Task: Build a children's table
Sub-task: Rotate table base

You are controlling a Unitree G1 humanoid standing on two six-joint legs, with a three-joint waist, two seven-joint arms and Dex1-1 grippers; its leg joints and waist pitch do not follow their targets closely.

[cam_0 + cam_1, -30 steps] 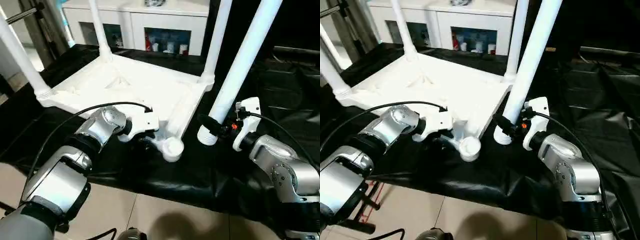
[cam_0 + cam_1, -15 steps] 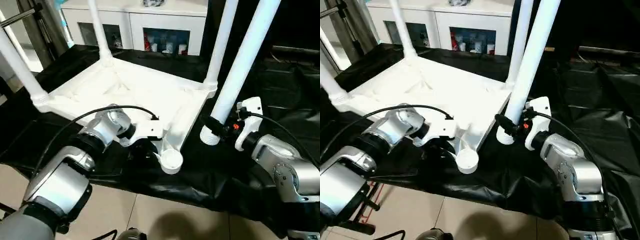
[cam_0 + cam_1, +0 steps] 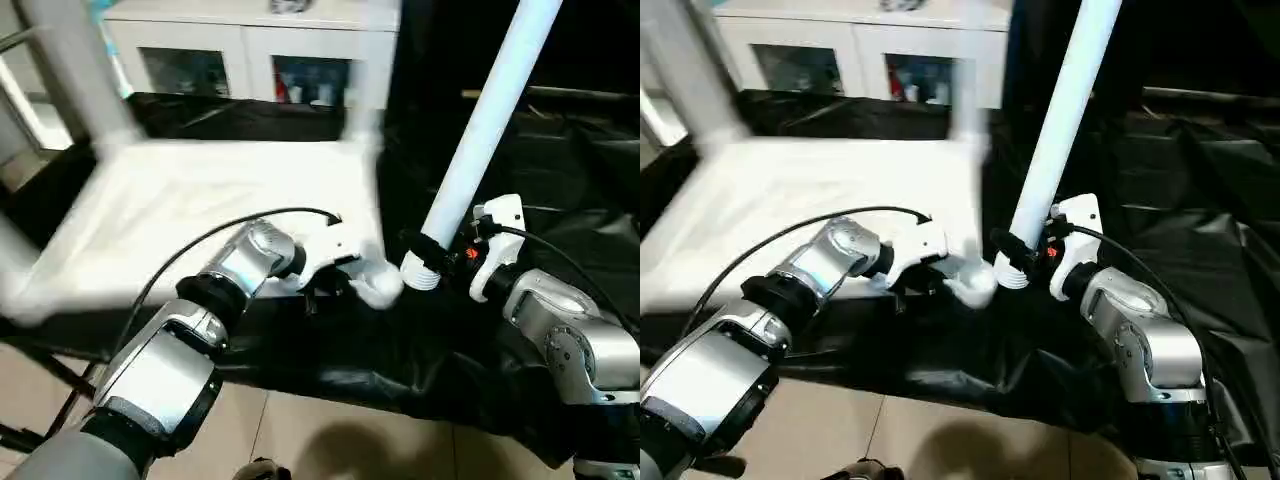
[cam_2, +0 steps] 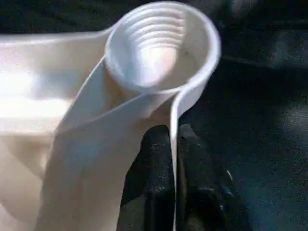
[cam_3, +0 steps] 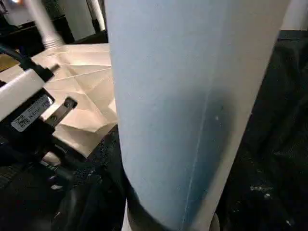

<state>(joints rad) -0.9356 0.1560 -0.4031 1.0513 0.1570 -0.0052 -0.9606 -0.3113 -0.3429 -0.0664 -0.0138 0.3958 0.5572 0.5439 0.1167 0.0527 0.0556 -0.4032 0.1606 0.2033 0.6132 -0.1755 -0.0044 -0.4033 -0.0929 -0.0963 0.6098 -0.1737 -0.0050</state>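
Note:
The children's table top (image 3: 200,190) lies upside down on black cloth, motion-blurred, with blurred legs (image 3: 75,60) standing up from its far corners. Its empty near corner socket (image 3: 378,285) sits just left of the threaded end of a loose white leg (image 3: 480,130). My left gripper (image 4: 172,137) is shut on the thin rim wall right below that socket (image 4: 159,43), one black finger (image 4: 156,149) on each side. My right gripper (image 3: 430,250) is shut on the loose leg near its lower end and holds it leaning up to the right. That leg (image 5: 183,96) looms close in the right wrist view.
Black cloth (image 3: 560,160) covers the work surface, wrinkled at the right. A white glass-door cabinet (image 3: 250,50) stands behind the table. Pale floor tiles (image 3: 330,440) show beyond the cloth's near edge.
My left gripper has closed on the rim by the empty socket. The table top has swung, bringing that socket rightward next to the loose leg's end. The right arm and leg stayed put.

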